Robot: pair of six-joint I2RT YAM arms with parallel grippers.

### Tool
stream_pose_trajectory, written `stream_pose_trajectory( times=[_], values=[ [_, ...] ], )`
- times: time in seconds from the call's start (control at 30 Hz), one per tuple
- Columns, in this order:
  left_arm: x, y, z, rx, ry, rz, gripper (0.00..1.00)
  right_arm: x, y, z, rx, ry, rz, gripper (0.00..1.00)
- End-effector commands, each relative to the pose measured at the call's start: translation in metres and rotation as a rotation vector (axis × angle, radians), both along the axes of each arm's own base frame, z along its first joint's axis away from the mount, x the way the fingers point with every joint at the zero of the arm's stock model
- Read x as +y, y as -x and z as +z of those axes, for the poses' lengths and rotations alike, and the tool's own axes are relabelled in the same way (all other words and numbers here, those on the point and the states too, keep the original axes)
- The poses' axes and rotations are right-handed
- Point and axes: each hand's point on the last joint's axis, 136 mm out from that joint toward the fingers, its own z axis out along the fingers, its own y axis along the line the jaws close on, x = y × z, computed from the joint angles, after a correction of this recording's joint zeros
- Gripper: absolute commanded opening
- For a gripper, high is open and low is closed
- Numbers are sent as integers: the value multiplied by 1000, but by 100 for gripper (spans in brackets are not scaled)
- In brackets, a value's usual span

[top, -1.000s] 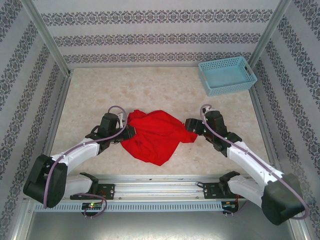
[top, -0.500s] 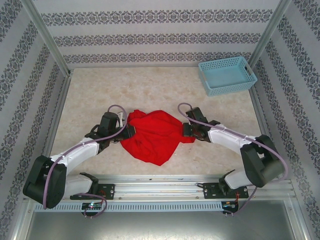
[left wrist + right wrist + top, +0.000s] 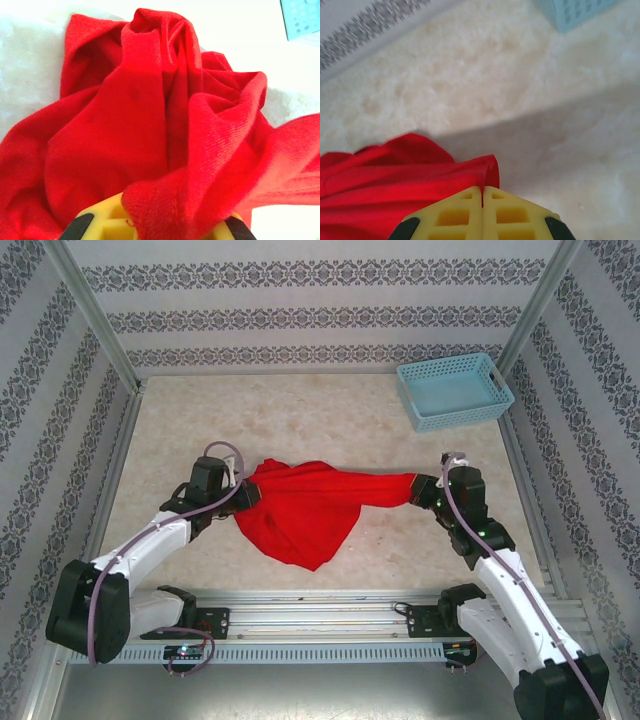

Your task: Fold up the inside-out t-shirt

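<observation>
Red cloth of the inside-out t-shirt (image 3: 305,515) now spans the gap between the two arms at the middle of the bench (image 3: 330,420), where a second ago it lay loosely spread, its right end slack. The right jaws, then open at the garment's right edge, have since clenched on that edge and drawn it outward to the right. In the right wrist view the yellow fingers (image 3: 450,217) meet, with red fabric pinched at their tips. The left jaws stay clenched on the opposite edge, cloth bunched over them. By this evidence the garment is being stretched open for flattening, and no fold has begun. Its upper margin runs as a taut band, and the lower part sags into a wrinkled point toward the near edge. The light blue basket (image 3: 455,390) stands well apart at the far right corner.
</observation>
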Motion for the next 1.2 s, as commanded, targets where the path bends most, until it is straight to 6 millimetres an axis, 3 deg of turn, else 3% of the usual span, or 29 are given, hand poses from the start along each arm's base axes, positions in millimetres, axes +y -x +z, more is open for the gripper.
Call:
stream_pose_trajectory(
  times=[0.0,0.17,0.23,0.33,0.47,0.57,0.63,0.67,0.7,0.77,0.83,0.97,1.03,1.1,1.17],
  values=[
    [3,-5,15,-21,1,-13,0,1,-2,3,-6,-33,-3,0],
    [-12,-10,69,-113,32,-70,0,2,-7,24,-41,-25,3,0],
    [-35,-11,93,-160,24,-126,0,-14,-10,23,-7,23,-78,0],
    [-79,-8,110,-208,-32,-195,0,-39,-11,11,86,49,-186,0],
    [-143,-8,107,-177,23,-303,0,-55,-6,-8,151,7,-274,0],
    [-194,7,88,-102,-13,-466,19,-59,-2,-24,185,-6,-304,0],
    [-202,16,75,-45,-63,-519,34,-59,0,-29,205,8,-293,0],
    [-196,16,71,-38,-89,-506,41,-58,0,-29,208,20,-276,4],
    [-184,15,67,-44,-126,-472,50,-56,1,-28,208,32,-252,15],
    [-150,14,63,-58,-205,-393,65,-51,0,-26,205,43,-205,36],
    [-107,11,60,-51,-248,-295,71,-41,-1,-23,194,53,-153,51],
    [-19,7,45,36,-267,-48,74,-3,-4,-8,135,118,-24,62],
    [17,8,33,84,-277,61,79,30,-4,1,97,145,59,64],
    [32,6,23,121,-261,100,82,68,-4,5,77,115,145,64],
    [32,1,13,140,-225,93,83,110,-2,6,60,83,233,64]
  ],
)
